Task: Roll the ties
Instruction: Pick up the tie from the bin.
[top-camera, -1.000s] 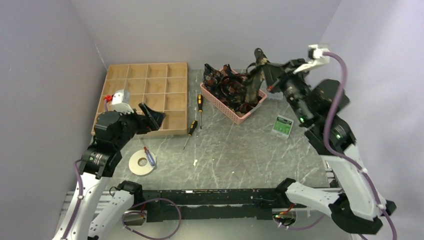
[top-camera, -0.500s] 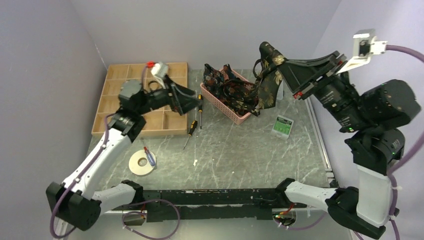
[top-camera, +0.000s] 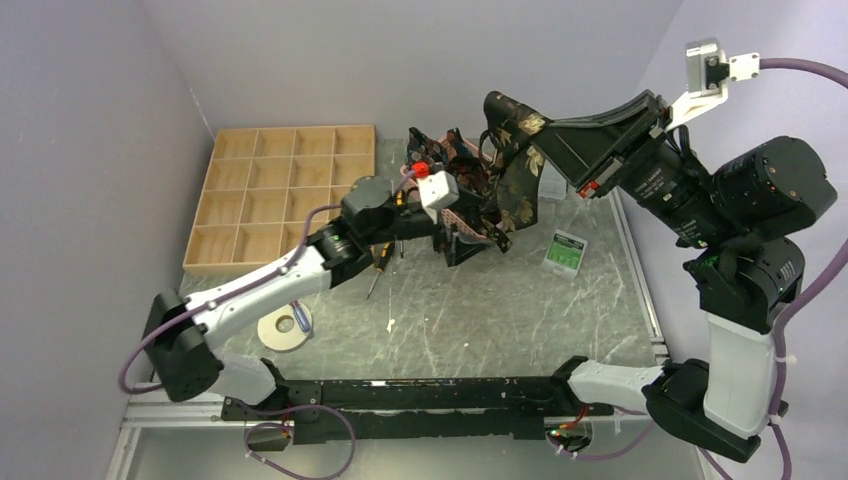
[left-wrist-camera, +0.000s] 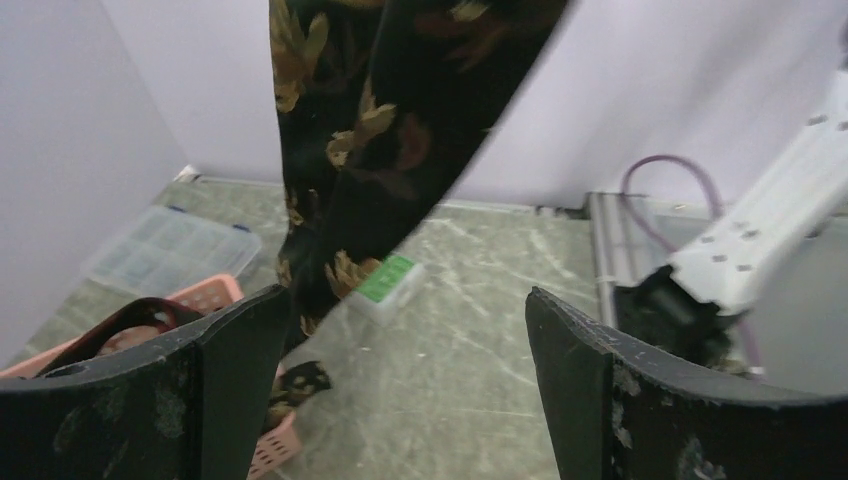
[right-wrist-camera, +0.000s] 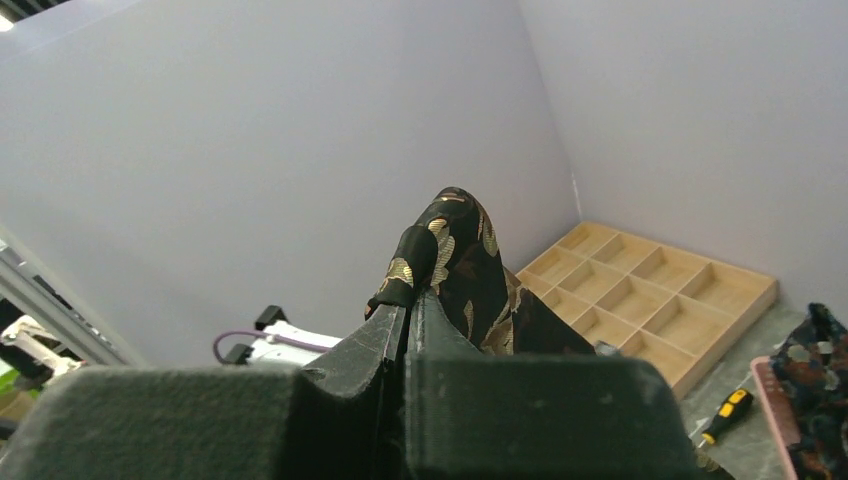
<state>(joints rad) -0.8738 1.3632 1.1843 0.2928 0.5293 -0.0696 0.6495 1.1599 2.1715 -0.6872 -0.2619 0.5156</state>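
Note:
A black tie with tan-gold leaf patterns (top-camera: 515, 160) hangs in the air over the pink basket (top-camera: 455, 216), and my right gripper (top-camera: 545, 133) is shut on its upper fold. The right wrist view shows that tie (right-wrist-camera: 460, 260) pinched between the closed fingers of the right gripper (right-wrist-camera: 410, 300). More ties (top-camera: 440, 150) lie heaped in the basket. My left gripper (top-camera: 472, 240) reaches across to the basket's near side, open. In the left wrist view the left gripper (left-wrist-camera: 405, 330) holds nothing, and the hanging tie (left-wrist-camera: 370, 130) is beyond its left finger (left-wrist-camera: 230, 360).
A wooden compartment tray (top-camera: 290, 195) lies at the back left. Two screwdrivers (top-camera: 383, 262) lie beside it, partly under the left arm. A tape roll (top-camera: 283, 328) and a small screwdriver (top-camera: 297, 318) sit near the left. A green-labelled box (top-camera: 566, 251) and a clear box (top-camera: 550, 185) are right of the basket.
My left arm has swung from the wooden tray across to the basket, still open. My right gripper has raised the tie out of the basket and shifted it slightly left.

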